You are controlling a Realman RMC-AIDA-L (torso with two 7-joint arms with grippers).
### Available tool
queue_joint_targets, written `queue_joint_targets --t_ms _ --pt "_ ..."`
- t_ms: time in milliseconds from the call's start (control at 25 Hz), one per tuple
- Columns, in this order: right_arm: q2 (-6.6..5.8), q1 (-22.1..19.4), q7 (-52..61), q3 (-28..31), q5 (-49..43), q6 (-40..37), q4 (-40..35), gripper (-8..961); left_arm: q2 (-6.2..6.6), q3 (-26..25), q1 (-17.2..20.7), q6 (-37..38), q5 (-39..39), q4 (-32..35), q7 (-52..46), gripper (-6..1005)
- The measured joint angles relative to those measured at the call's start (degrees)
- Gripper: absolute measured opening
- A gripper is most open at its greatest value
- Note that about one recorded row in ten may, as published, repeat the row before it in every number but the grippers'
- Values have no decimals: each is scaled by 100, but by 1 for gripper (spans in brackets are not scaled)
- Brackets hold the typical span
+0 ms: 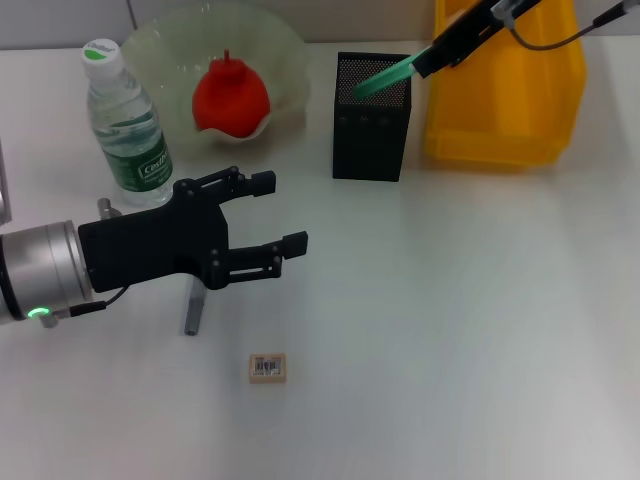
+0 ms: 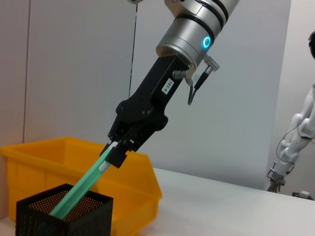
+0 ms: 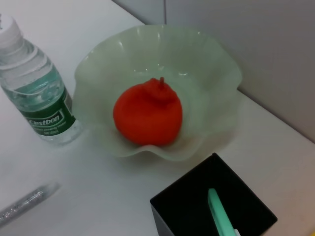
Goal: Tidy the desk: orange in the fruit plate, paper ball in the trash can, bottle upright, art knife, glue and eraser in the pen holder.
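So: left end effector (image 1: 268, 213), lower left of the head view, hovers above the plain white surface (image 1: 480, 320) with jaws wide, holding nothing. Likely staged for the grey pen-like stick (image 1: 193, 310) lying under it, long axis running near to far, or for the small beige eraser block with barcode sticker (image 1: 267, 368) just below it in frame.

Upper left: clear plastic water bottle with green label (image 1: 126, 125) already upright. Red-orange round fruit (image 1: 231, 96) sits in the translucent pale-green wavy-rimmed bowl (image 1: 280, 45), stem up.

Top centre: black square mesh pen holder (image 1: 371, 135). Right end effector (image 2: 114, 147) is closed on a long mint-green tool (image 1: 385, 76), probably the art knife. Its long axis is tilted, low end inside the holder and high end toward the bright yellow plastic bin (image 1: 505, 110) at upper right. Tilt looks set by the arm's slanted approach; release seems next.
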Motion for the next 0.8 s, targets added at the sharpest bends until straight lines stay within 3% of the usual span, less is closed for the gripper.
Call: queue_joint_targets --t_ms 160,480,680,800 --pt "48 -5 0 -1 -10 34 0 141 0 -1 -23 0 -1 -8 0 841" --pt "167 -113 -10 51 13 218 -64 236 0 -1 -78 0 16 10 -2 840" --pt "200 -167 -29 57 86 339 -123 454 0 -1 -95 3 37 10 -6 840" --pt "224 -264 -42 57 201 385 -262 535 6 -1 -104 8 41 12 -6 841"
